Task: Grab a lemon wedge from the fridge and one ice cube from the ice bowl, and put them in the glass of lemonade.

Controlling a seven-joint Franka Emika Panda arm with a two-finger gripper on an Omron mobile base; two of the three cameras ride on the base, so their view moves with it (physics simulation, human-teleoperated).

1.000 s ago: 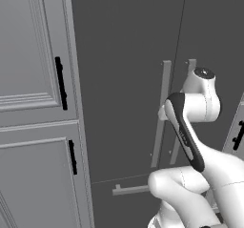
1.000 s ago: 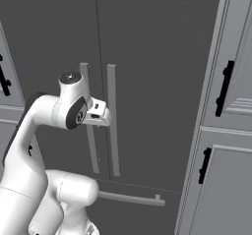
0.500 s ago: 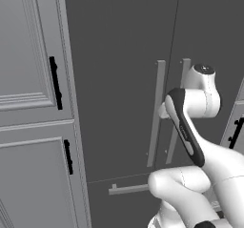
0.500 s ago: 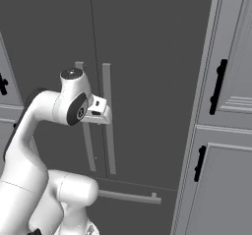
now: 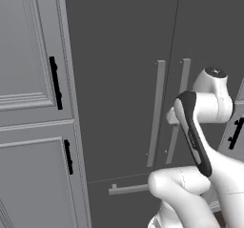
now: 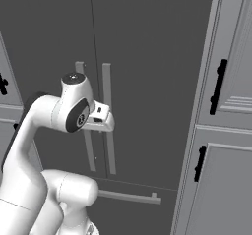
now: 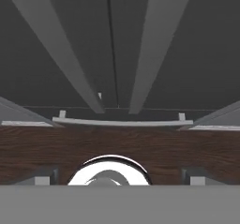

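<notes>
The fridge (image 5: 119, 55) stands shut right ahead, tall and dark grey. Two long pale bar handles (image 5: 156, 112) run down either side of its centre seam, and a short horizontal handle (image 5: 127, 189) marks the drawer below. My gripper (image 6: 102, 122) hangs just in front of those bar handles (image 6: 109, 121) at mid height. In the hand view it is open (image 7: 119, 177) with nothing between the fingers, looking down the doors past both bars (image 7: 65, 45) to the drawer handle (image 7: 122, 122). The lemon wedge, ice bowl and glass of lemonade are out of view.
Panelled light grey cabinets with black handles flank the fridge, on its left (image 5: 28, 103) and on its right (image 6: 231, 131). Dark wood floor (image 7: 117, 145) lies at the foot of the fridge.
The whole scene slid a little to the left in both base views, so the base shifted. The gripper stays open in front of the fridge handles.
</notes>
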